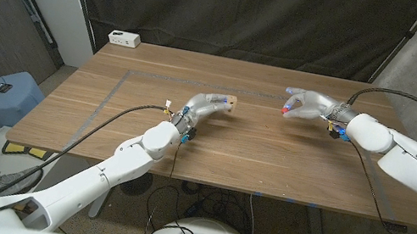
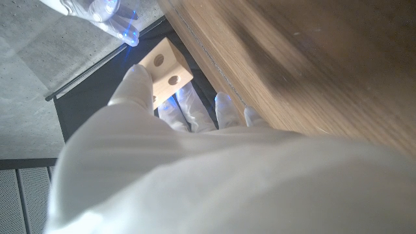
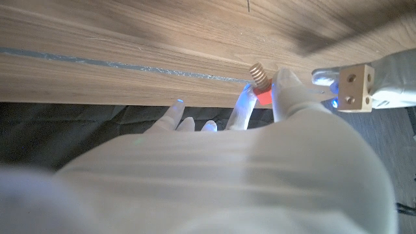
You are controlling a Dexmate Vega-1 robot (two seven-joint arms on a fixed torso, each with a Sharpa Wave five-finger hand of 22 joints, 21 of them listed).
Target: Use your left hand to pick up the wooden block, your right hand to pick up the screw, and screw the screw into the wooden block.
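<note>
The left hand (image 1: pixel 212 105) holds the block (image 1: pixel 229 100) in its fingertips, raised above the table (image 1: pixel 270 158) near the middle; in the left wrist view the block (image 2: pixel 166 70) shows two round holes on its lit face, thumb and fingers (image 2: pixel 192 110) pressed on it; the right hand (image 1: pixel 307 106) pinches the screw (image 1: pixel 284 110) by its red head, over the table at about three o'clock from the block, the two apart; in the right wrist view the screw (image 3: pixel 260 81) has its threaded end pointing away from the hand (image 3: pixel 273 117), with the block (image 3: pixel 355 88) beyond it; a white box (image 1: pixel 125 38) sits at the table's ten o'clock corner.
</note>
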